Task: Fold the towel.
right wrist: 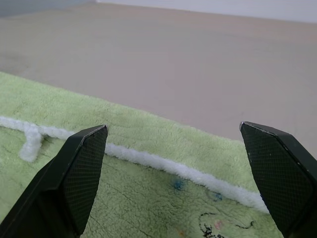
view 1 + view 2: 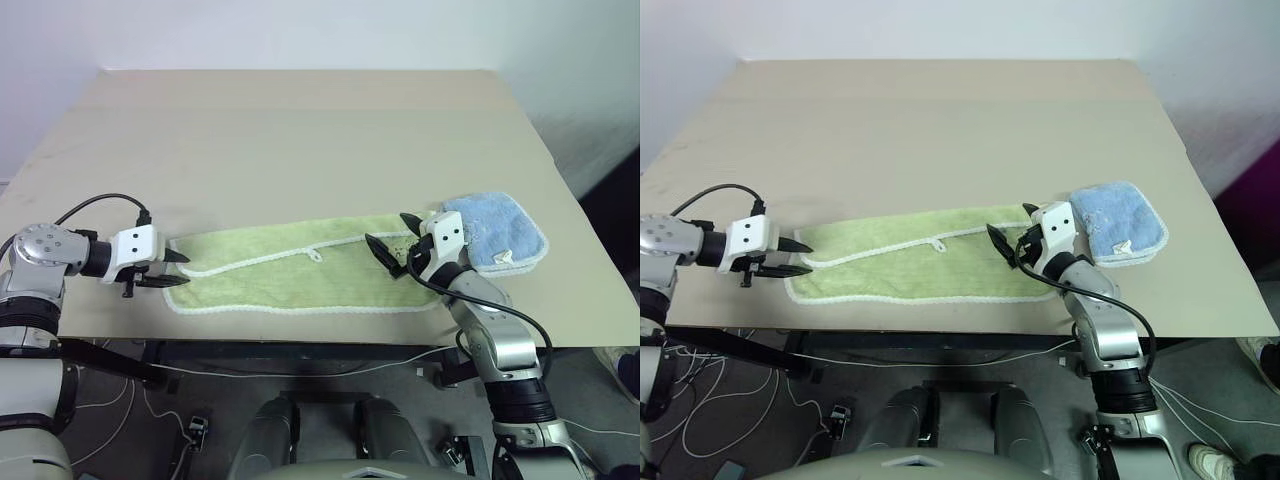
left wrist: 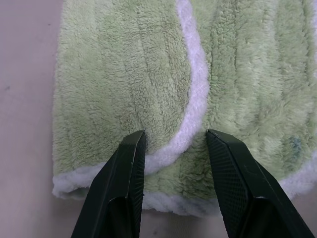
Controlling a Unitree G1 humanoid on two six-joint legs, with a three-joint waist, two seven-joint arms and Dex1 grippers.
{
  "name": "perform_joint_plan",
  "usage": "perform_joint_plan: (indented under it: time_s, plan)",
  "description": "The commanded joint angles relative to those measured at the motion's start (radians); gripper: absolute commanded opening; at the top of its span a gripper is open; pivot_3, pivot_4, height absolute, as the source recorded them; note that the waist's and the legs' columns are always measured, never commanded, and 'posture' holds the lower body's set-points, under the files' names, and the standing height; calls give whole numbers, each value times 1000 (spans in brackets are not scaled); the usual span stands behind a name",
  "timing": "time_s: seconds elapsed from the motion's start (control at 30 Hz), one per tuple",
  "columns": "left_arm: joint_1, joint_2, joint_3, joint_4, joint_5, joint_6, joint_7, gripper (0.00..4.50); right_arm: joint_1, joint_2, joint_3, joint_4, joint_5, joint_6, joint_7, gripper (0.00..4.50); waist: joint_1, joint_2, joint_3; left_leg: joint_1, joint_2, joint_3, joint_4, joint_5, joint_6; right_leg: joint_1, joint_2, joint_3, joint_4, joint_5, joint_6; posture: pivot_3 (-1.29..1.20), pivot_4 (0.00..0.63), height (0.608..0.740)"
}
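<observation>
Yellow-green terry, long and narrow: the towel (image 2: 300,275) lies flat near the front edge of the tan table (image 2: 300,130), its length running side to side. It already looks doubled lengthwise, since a white stitched edge wanders along the middle of the strip with the small loop (image 2: 314,254) on it. My reading: the long fold is in place and a crosswise fold, end to end, is what remains.

The arms are posted one at each short end, which suits that plan. A smaller light blue towel (image 2: 495,232) sits just beyond the right end, touching or nearly touching the green one; it is not part of the job and could get dragged if the right end is swept carelessly.

Left gripper (image 2: 172,269): at the towel's left end, pointing in along the cloth. In the left wrist view its fingers (image 3: 124,178) stand partly apart, straddling the curved white edging where the upper layer ends. Tips rest on or just above the pile; nothing is pinched yet as far as I can see.

Right gripper (image 2: 392,242): over the right end, jaws spread wide, holding nothing. The right wrist view shows cloth below the tips, with no clear contact.
</observation>
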Motion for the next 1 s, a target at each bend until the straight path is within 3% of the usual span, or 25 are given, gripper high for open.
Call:
perform_joint_plan:
  time_s: [0.03, 0.17, 0.27, 0.4, 0.67, 1.0]
  plan:
    - [-4, 20, 11, 15, 14, -32, 22, 1971, 3, 8, -1, -47, 2, -16, -6, 4500, 0, 0, 0, 0, 0, 0, 0, 0, 0, 0, 0, 0, 0, 0, 0, 0, 150, 740]
    - [-16, 13, 15, 32, 15, -44, 37, 1971, 5, 8, 0, -49, 3, -15, -8, 4500, 0, 0, 0, 0, 0, 0, 0, 0, 0, 0, 0, 0, 0, 0, 0, 0, 150, 740]
    - [-18, 4, 18, 36, 7, -56, 41, 1386, 11, 8, 2, -55, 4, -13, -9, 4500, 0, 0, 0, 0, 0, 0, 0, 0, 0, 0, 0, 0, 0, 0, 0, 0, 150, 740]
    - [-15, -4, 16, 40, 10, -63, 52, 103, 11, 6, 1, -56, 6, -11, -8, 4500, 0, 0, 0, 0, 0, 0, 0, 0, 0, 0, 0, 0, 0, 0, 0, 0, 150, 740]
    - [-16, -11, 39, 46, -17, -46, 69, 44, -4, 2, 1, -41, 5, -14, -3, 4500, 0, 0, 0, 0, 0, 0, 0, 0, 0, 0, 0, 0, 0, 0, 0, 0, 150, 740]
    - [-33, -22, 131, -40, -135, 207, 12, 44, -25, -11, -3, -17, 3, -19, 17, 4500, -1, 0, 0, 0, 0, 0, 0, 0, 0, 0, 0, 0, 1, 0, 0, 0, 150, 740]
